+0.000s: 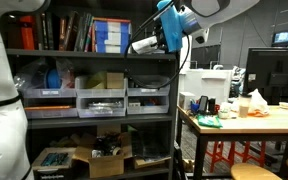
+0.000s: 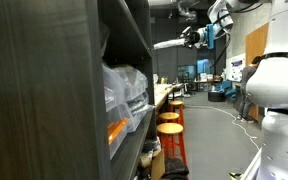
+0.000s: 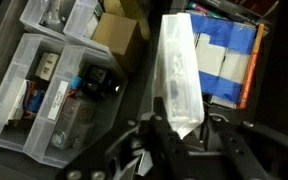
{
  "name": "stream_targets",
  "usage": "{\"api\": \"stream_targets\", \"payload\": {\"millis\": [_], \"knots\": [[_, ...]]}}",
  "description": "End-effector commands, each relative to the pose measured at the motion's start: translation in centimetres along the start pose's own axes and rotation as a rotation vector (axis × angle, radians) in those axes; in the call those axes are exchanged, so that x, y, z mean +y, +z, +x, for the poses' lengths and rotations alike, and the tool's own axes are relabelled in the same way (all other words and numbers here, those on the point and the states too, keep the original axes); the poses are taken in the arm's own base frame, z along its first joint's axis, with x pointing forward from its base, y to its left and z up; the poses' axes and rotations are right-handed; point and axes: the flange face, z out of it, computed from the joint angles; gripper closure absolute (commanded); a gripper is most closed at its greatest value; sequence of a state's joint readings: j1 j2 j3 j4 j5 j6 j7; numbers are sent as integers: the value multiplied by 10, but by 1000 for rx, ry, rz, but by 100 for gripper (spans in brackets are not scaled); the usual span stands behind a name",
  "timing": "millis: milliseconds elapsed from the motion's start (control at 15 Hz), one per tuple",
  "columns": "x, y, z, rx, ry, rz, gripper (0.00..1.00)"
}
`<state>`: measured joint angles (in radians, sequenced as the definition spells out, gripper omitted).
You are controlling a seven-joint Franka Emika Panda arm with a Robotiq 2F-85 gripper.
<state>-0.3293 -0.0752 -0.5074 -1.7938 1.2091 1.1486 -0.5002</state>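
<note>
Translucent white plastic formed the slim packet (image 3: 178, 70), which we recorded clamped at its near end between the fingers of the tool (image 3: 181, 128). The packet hung in the air before the upper level of the dark shelf unit (image 1: 94, 54), above the clear bins (image 3: 39, 95). We judged it light, thin, somewhat flexible and smooth; a flat pinch across its narrow faces suits it. Its long axis ran straight out from the tool, near level in both exterior views, free end toward the books (image 1: 69, 30).
</note>
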Motion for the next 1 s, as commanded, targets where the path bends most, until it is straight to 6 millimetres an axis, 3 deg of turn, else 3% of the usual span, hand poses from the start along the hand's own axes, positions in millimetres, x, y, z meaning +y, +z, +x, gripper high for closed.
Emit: {"api": "stream_targets", "payload": {"millis": [0,533,933], "knots": [[-10,4,17,-33,10,51,93],[4,21,43,-89,61,132,93],[7,9,52,-94,69,305,93]]}}
